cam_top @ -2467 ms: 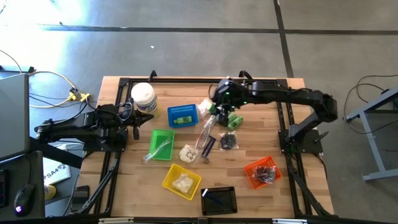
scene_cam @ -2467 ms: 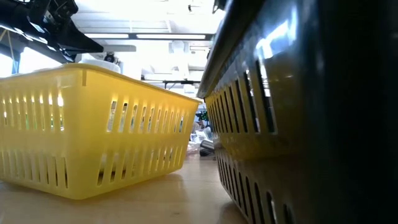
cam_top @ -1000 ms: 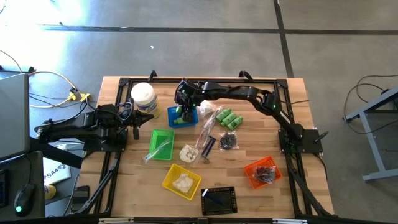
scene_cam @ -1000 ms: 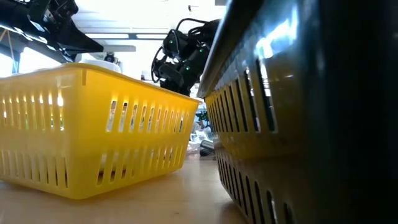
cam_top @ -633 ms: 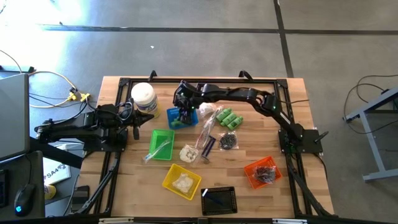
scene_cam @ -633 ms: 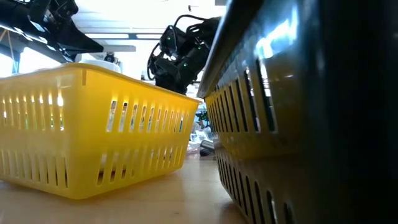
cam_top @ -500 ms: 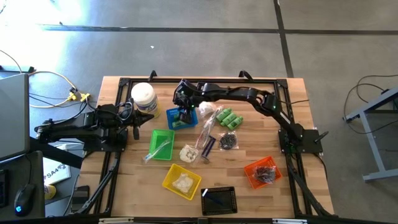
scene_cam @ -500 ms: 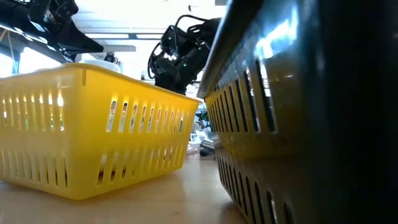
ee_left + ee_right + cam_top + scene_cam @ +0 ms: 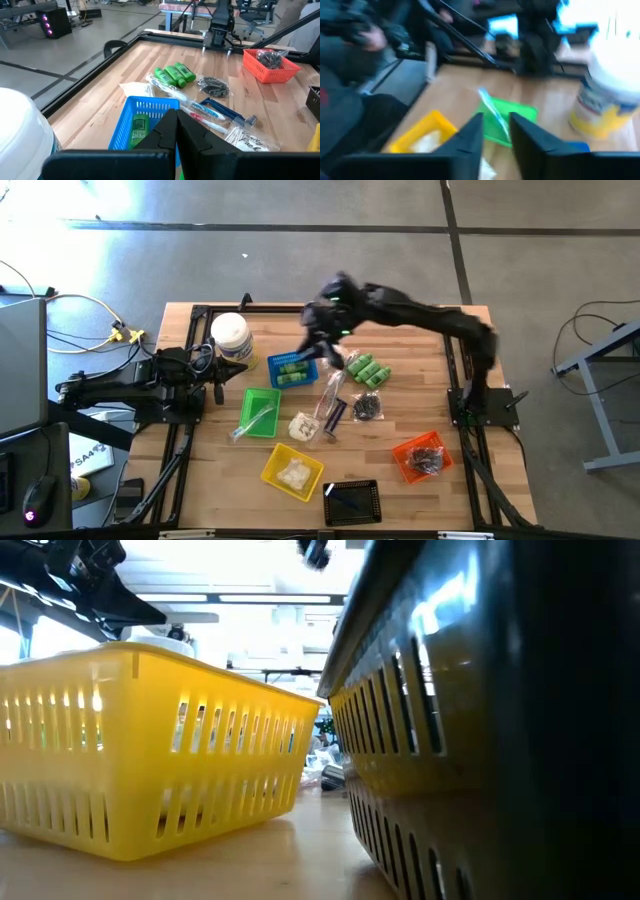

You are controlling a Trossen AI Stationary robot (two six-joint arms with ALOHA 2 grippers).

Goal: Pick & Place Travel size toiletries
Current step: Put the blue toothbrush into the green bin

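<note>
Three small bright green bottles (image 9: pixel 367 370) lie side by side on the table; two more green bottles lie in the blue basket (image 9: pixel 293 367). Clear sachets with sticks (image 9: pixel 333 393), a white packet (image 9: pixel 304 426) and dark pieces (image 9: pixel 367 408) lie mid-table. My right gripper (image 9: pixel 325 340) hangs blurred in the air just beyond the blue basket, open (image 9: pixel 497 137) and empty. My left gripper (image 9: pixel 221 376) waits at the table's left by the jar, shut (image 9: pixel 176 127).
A big white-lidded jar (image 9: pixel 230 338) stands at the far left. A green basket (image 9: pixel 260 411) holds a sachet, a yellow basket (image 9: pixel 293 472) white packets, an orange basket (image 9: pixel 421 456) dark pieces. A black basket (image 9: pixel 352 502) sits at the near edge. Bare wood lies far right.
My right gripper was low over the blue basket; it has risen fast, leaving the low view almost entirely. Green bottles stay in the blue basket.
</note>
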